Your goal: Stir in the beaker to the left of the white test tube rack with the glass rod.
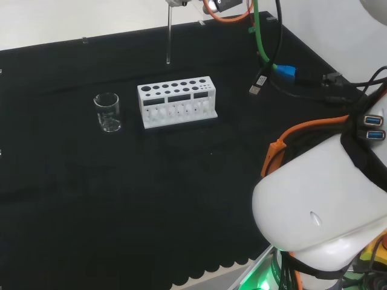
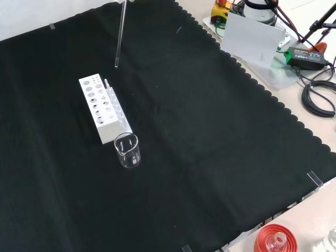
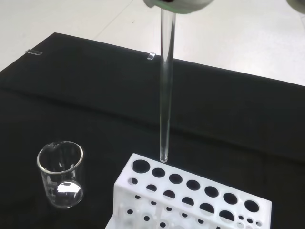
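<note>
Above the cloth [image 1: 91,199] the rod [image 1: 169,39] hangs upright from the hand [image 3: 178,4], its tip in the air past the rack [image 1: 176,101]. So little of the hand shows at the rod's top that I cannot tell how its fingers lie. Left of the rack in the head view stands the beaker [image 1: 108,112], apart from the rod. A red ring [image 2: 274,239] sits off the cloth's edge.

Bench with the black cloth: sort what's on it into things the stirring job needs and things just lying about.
For the job:
- clear glass beaker
- long clear glass rod, hanging upright above the cloth
- white plastic test tube rack, the landmark beside the beaker

Lying about:
- red ribbed ring stand at the cloth's edge
- loose black cables
</note>
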Robot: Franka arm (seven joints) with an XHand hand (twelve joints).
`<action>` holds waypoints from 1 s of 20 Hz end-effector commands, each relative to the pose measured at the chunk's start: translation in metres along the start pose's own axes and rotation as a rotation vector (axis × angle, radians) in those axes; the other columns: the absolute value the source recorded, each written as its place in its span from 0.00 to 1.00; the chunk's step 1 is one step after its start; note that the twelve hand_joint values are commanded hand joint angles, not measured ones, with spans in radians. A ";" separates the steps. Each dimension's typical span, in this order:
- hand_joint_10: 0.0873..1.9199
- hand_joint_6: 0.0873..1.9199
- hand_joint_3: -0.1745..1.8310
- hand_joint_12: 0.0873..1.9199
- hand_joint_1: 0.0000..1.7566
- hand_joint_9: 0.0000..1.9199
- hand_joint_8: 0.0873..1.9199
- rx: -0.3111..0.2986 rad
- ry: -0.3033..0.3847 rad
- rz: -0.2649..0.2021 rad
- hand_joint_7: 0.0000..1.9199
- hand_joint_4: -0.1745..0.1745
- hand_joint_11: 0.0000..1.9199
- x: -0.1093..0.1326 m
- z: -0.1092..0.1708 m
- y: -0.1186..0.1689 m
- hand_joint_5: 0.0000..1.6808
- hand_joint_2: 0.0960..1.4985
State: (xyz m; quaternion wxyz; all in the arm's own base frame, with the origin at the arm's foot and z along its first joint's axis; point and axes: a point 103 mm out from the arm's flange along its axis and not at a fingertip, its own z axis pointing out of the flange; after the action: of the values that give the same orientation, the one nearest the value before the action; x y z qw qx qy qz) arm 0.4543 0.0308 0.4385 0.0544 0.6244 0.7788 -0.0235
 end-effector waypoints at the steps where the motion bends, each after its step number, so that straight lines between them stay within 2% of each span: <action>1: 0.17 0.13 0.00 0.34 0.70 0.96 0.20 0.005 -0.004 -0.007 0.90 0.00 0.87 -0.002 -0.002 -0.004 0.83 0.67; 4: 0.17 0.13 0.00 0.34 0.70 0.96 0.20 -0.006 0.013 -0.008 0.90 0.00 0.87 -0.006 -0.004 -0.007 0.83 0.67; 8: 0.17 0.12 0.00 0.34 0.70 0.96 0.20 0.011 0.004 -0.004 0.90 0.00 0.87 -0.001 0.001 0.000 0.83 0.67; 13: 0.17 0.12 0.00 0.34 0.70 0.96 0.20 -0.001 0.007 -0.012 0.90 0.00 0.87 0.011 -0.004 -0.005 0.83 0.67; 15: 0.17 0.12 0.00 0.34 0.70 0.96 0.20 -0.001 0.028 -0.010 0.90 0.00 0.87 0.010 -0.005 -0.008 0.83 0.67; 20: 0.17 0.12 0.00 0.34 0.70 0.96 0.19 -0.016 -0.006 -0.002 0.90 0.00 0.87 0.032 -0.009 -0.019 0.83 0.67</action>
State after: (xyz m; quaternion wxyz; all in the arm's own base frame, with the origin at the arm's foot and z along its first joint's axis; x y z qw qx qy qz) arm 0.4417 0.0416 0.4428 0.0524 0.6212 0.7817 -0.0178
